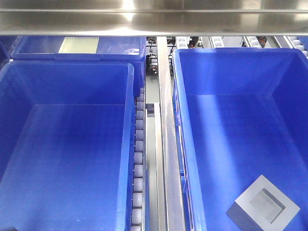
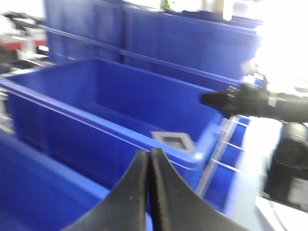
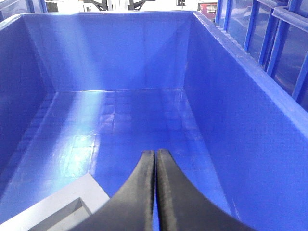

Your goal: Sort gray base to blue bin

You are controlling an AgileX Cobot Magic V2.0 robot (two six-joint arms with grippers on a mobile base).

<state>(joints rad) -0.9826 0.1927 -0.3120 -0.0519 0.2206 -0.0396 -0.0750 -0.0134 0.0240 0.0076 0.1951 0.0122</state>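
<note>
The gray base lies recess up on the floor of the right-hand blue bin, near its near end, left of the middle. In the left wrist view the gray base sits inside that blue bin, beyond my left gripper, which is shut and empty outside the bin's near wall. My right gripper is shut and empty above the near end of the blue bin, with the gray base just to its lower left, not touched. Only a dark tip of my left gripper shows in the front view, at the bottom left edge.
A second blue bin stands at the left. Behind it is a blue crate with a pale sheet. A roller strip and metal rail run between the bins. A steel shelf spans the top. The right arm reaches over the bin.
</note>
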